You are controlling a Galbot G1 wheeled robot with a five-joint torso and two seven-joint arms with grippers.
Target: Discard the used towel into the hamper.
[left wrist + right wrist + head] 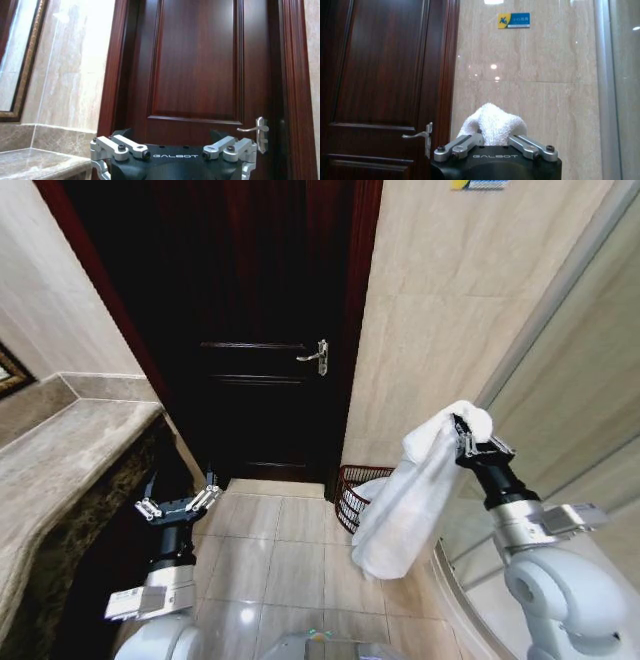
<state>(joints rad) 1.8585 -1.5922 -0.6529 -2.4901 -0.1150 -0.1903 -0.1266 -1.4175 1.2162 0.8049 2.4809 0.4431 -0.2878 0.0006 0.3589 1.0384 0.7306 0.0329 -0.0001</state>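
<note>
My right end effector [470,442] pinches the white towel [405,500] up high over the hamper [358,492] by the wall, my left end effector [180,502] waits open, and the long towel could slip outside the rim.

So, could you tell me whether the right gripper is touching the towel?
Touching. In the head view the right gripper is clamped on the top of the white towel, which hangs below it; the right wrist view shows towel bunched between its fingers.
</note>
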